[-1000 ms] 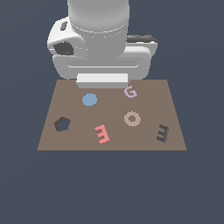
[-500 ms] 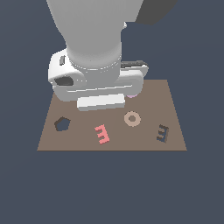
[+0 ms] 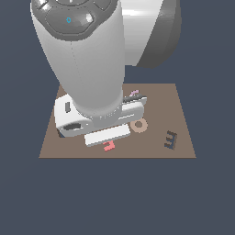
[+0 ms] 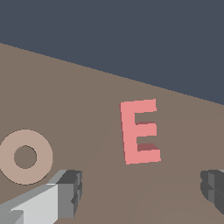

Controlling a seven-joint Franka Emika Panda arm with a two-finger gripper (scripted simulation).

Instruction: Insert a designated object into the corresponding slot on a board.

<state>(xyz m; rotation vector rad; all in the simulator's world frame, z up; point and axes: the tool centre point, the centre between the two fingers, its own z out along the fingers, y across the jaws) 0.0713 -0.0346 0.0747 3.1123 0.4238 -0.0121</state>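
Arm: my arm (image 3: 92, 59) filled about a third of the exterior view.
Board: the board (image 3: 179, 117) lay flat beneath it.
Gripper: my gripper (image 4: 140, 192) hung spread wide, grasping nothing — fingers (image 4: 65, 192) apart.
Tan ring: the tan ring (image 4: 25, 156) rested nearby.
Red E: the red E (image 4: 140, 131) lay on the board between the fingers — untouched.
Slot: the E-shaped slot (image 3: 170, 140) sat well apart.

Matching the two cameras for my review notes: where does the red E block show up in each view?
Exterior view: red E block mostly hidden under the arm, only a sliver near the board's front edge.
Wrist view: red E block fully visible, near the centre, between the fingertips.
Shared landmark: tan ring beside it.
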